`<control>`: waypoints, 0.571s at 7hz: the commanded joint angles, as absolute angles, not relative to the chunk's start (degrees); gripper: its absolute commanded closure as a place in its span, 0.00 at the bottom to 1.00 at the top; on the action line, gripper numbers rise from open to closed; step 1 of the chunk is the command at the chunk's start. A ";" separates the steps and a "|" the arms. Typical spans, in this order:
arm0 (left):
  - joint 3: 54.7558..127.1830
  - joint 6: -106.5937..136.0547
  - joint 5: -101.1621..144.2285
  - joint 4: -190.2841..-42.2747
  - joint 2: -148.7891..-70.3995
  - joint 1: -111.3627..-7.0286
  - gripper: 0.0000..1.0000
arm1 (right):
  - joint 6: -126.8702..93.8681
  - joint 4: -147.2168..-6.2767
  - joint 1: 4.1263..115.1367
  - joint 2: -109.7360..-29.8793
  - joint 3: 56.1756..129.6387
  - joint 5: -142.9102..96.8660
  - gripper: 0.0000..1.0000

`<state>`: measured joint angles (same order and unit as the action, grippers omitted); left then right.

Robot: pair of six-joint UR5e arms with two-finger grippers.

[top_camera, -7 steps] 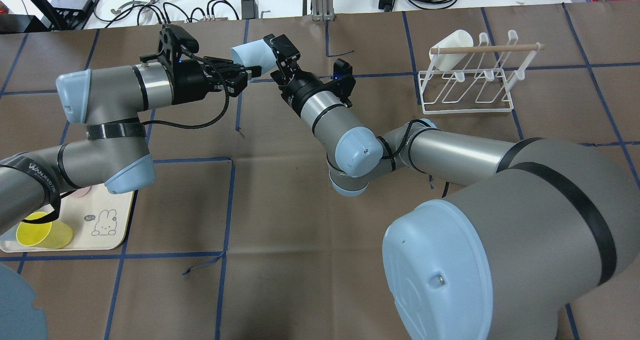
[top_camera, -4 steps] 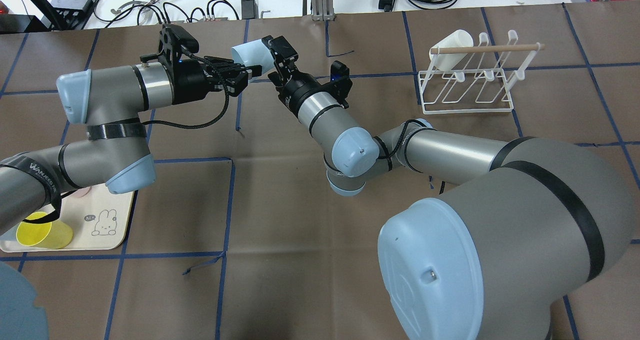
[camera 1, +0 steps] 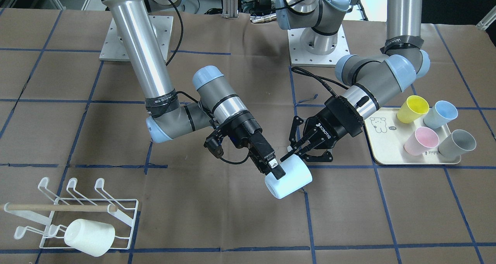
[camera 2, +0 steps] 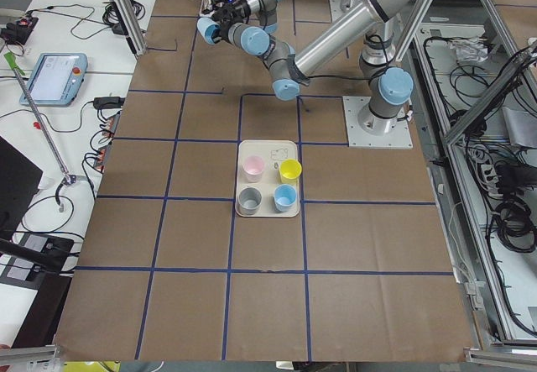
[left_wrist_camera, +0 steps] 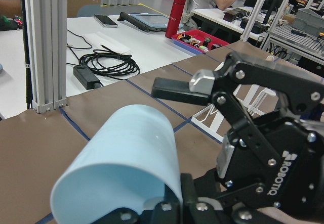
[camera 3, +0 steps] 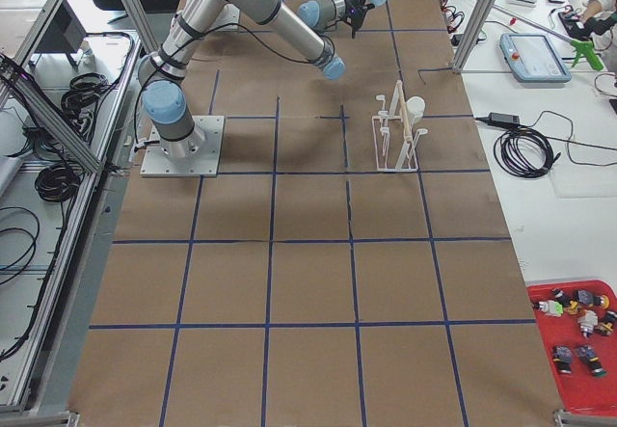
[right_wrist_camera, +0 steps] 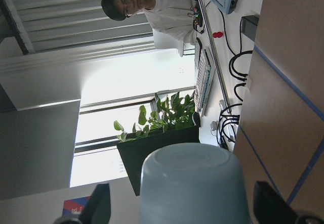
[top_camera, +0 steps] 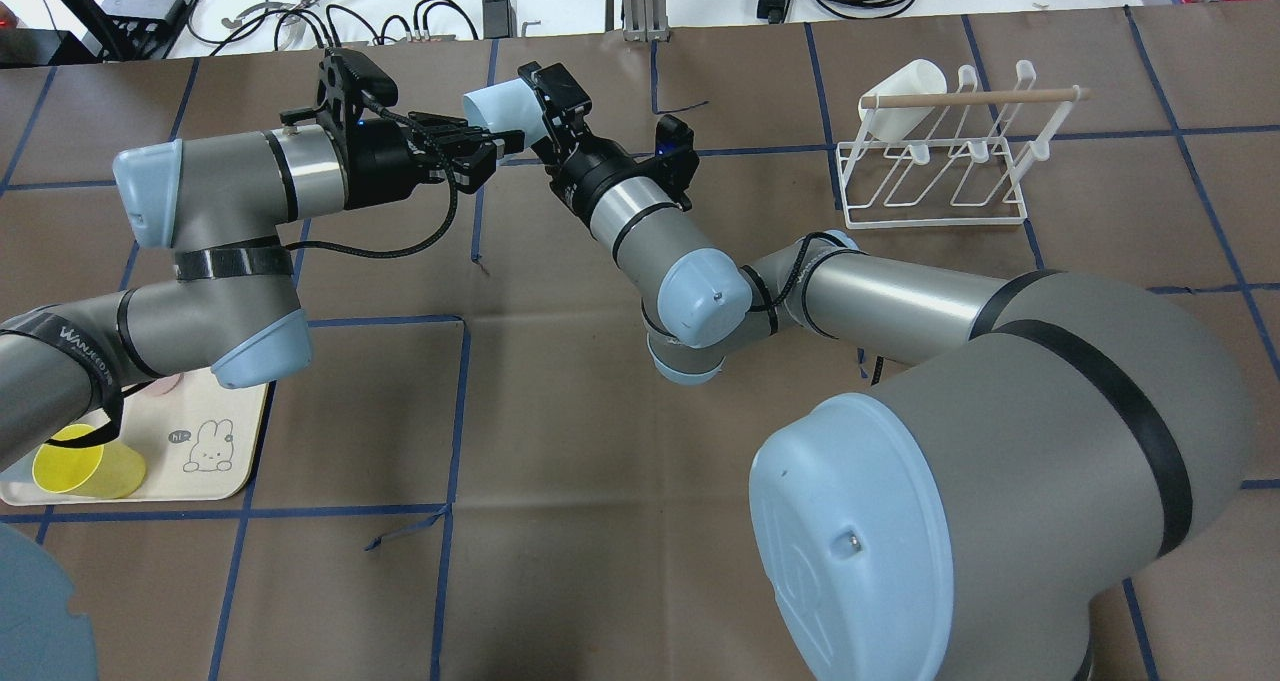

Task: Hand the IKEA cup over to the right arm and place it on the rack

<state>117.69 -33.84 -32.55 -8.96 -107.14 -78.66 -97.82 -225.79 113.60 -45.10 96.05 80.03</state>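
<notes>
The pale blue IKEA cup (camera 1: 290, 178) hangs on its side above the table, also seen as the cup (top_camera: 500, 106) from overhead. My left gripper (camera 1: 294, 152) is shut on its rim end. In the left wrist view one finger (left_wrist_camera: 177, 90) lies outside the cup (left_wrist_camera: 121, 158). My right gripper (camera 1: 276, 173) reaches in from the other side. It is open. In the right wrist view its fingers (right_wrist_camera: 98, 204) straddle the cup (right_wrist_camera: 195, 183), with a gap on one side. The white wire rack (camera 1: 124, 206) stands far to the right arm's side.
A white cup (camera 1: 89, 237) hangs on the rack (top_camera: 930, 211) under its wooden dowel. The cream tray (camera 1: 379, 155) by the left arm holds a yellow cup (camera 1: 412, 109), a blue cup (camera 1: 440, 114), a pink cup (camera 1: 421, 140) and a grey cup (camera 1: 457, 144).
The right arm has pushed further toward the left gripper, bringing its fingers closer along the cup. The left arm and the cup have stayed almost still.
</notes>
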 commanded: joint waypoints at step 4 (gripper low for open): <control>117.77 -33.75 -32.61 -8.96 -107.14 -78.75 1.00 | -97.82 -225.62 114.52 -44.03 94.75 80.42 0.02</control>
